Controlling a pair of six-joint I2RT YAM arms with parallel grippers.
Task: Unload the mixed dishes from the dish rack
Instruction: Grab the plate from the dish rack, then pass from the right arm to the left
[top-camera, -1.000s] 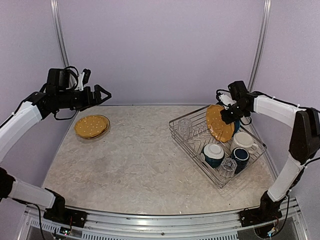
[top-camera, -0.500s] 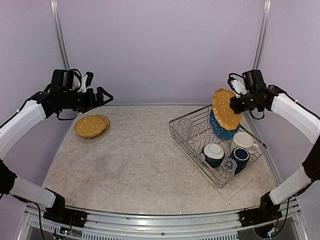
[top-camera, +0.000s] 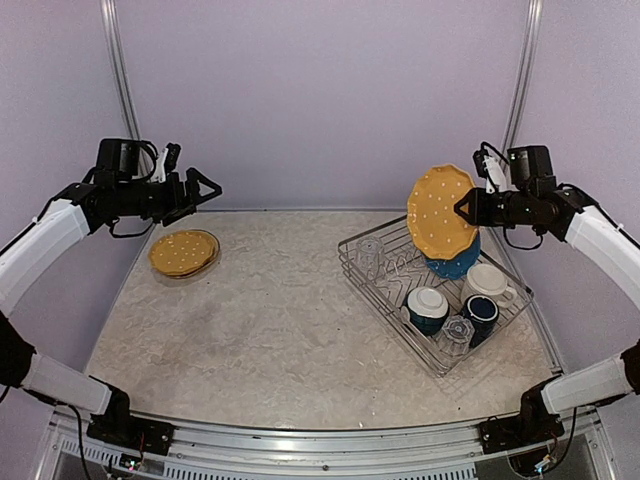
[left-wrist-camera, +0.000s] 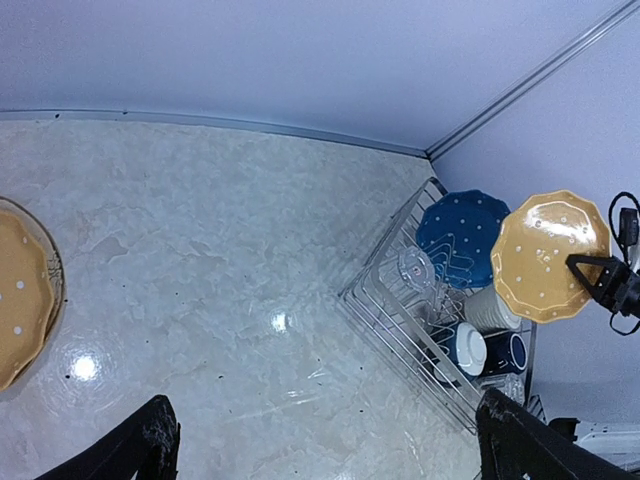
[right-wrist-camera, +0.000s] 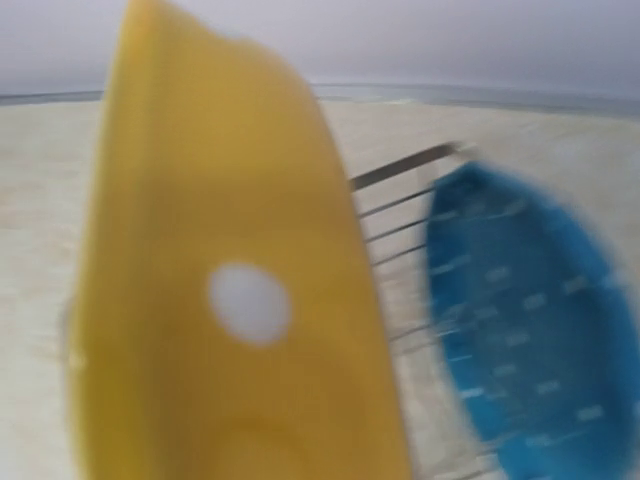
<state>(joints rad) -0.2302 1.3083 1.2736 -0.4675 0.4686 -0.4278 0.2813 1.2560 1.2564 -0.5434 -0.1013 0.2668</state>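
Observation:
My right gripper (top-camera: 462, 208) is shut on the rim of an orange white-dotted plate (top-camera: 440, 212), holding it on edge in the air above the far end of the dish rack (top-camera: 390, 320). This plate (right-wrist-camera: 230, 300) fills about the left half of the blurred right wrist view and hides the fingers. In the rack stand a blue dotted plate (top-camera: 455, 265), a teal bowl (top-camera: 427, 308), a cream mug (top-camera: 487, 282), a navy mug (top-camera: 481, 312) and two clear glasses (top-camera: 369, 255). My left gripper (top-camera: 210, 187) hangs open and holds nothing, high over the far left of the table.
A second orange plate (top-camera: 184, 252) lies flat at the far left of the table, with a pale rim showing under it. The left wrist view shows this plate (left-wrist-camera: 22, 300) at its left edge and the rack (left-wrist-camera: 385, 320) at its right. Walls close in the back and sides.
My right gripper has lifted the orange plate up out of the rack tines, uncovering the blue plate behind it. The left arm has barely moved.

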